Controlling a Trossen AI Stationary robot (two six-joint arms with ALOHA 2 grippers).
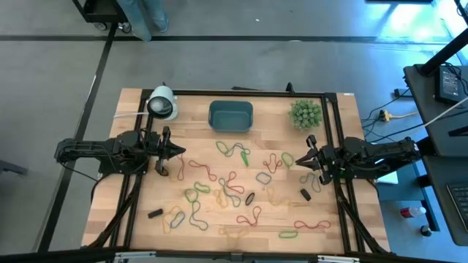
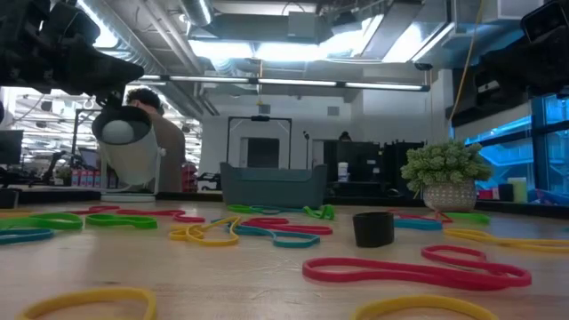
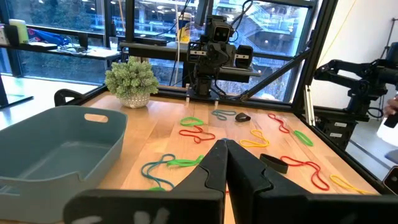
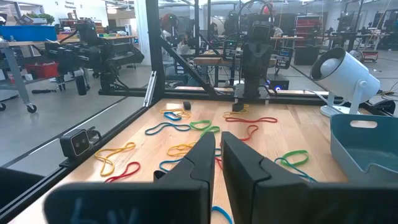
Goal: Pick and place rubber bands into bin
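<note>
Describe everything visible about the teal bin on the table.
The bin is a small teal-blue rectangular tub with rounded corners, apparently plastic. It has raised walls and a slot handle cut into at least one end wall. It sits upright and open-topped on the wooden table at the far edge, between the white cylinder and the spiky green plant. Its inside looks empty; no rubber band or gripper touches it.
</note>
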